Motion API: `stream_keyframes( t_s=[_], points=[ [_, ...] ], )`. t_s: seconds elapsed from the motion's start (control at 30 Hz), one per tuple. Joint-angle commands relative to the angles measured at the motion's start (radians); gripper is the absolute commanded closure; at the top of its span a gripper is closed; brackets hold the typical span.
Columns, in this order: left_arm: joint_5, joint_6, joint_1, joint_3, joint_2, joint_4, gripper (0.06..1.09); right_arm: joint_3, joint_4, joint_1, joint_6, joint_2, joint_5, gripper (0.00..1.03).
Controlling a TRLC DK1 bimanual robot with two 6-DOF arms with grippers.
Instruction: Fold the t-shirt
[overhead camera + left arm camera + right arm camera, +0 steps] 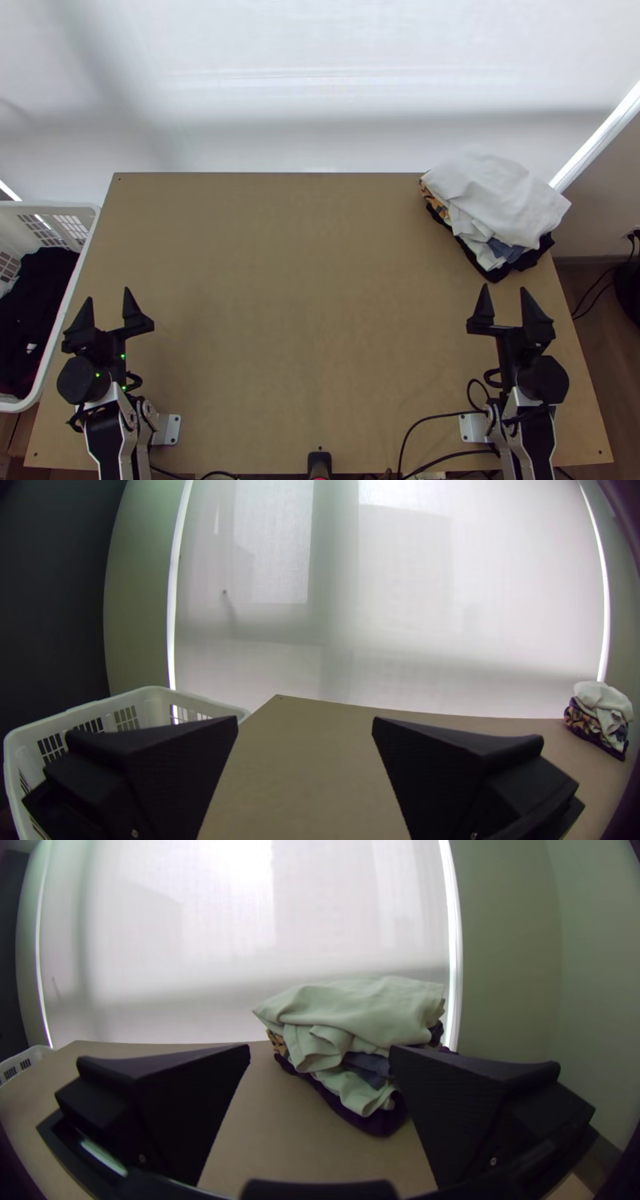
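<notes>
Right hand (pixel 505 288): fingers spread wide, nothing held. Clothes pile (pixel 472 232) lies just beyond its fingertips, at the bench's (pixel 312 320) far right corner; contact cannot be told. Pile topped by a loosely folded white cloth (pixel 496 192). Left hand (pixel 108 295): likewise wide apart and unloaded, well away from the pile, near the white basket (pixel 48 206) at the bench's left side. Dark cloth (pixel 36 296) bunched inside basket. Which piece is the t-shirt: cannot tell.
</notes>
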Motion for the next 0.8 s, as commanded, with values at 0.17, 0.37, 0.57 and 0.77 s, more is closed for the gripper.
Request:
stream_keyframes(
  t_s=[0.17,0.37,0.57,0.77],
  points=[
    [-0.009,0.021,-0.003,-0.039,-0.004,-0.025,0.10,-0.008,-0.036,-0.027,0.015,-0.001,0.007,0.04],
    [-0.009,0.020,-0.004,-0.039,-0.007,-0.025,0.10,-0.008,-0.036,-0.026,0.015,-0.001,0.007,0.04],
    [-0.009,0.021,-0.004,-0.039,-0.007,-0.025,0.10,-0.008,-0.036,-0.026,0.015,-0.001,0.007,0.04],
    [-0.009,0.020,-0.004,-0.039,-0.007,-0.025,0.10,-0.008,-0.036,-0.026,0.015,-0.001,0.007,0.04]
  ],
)
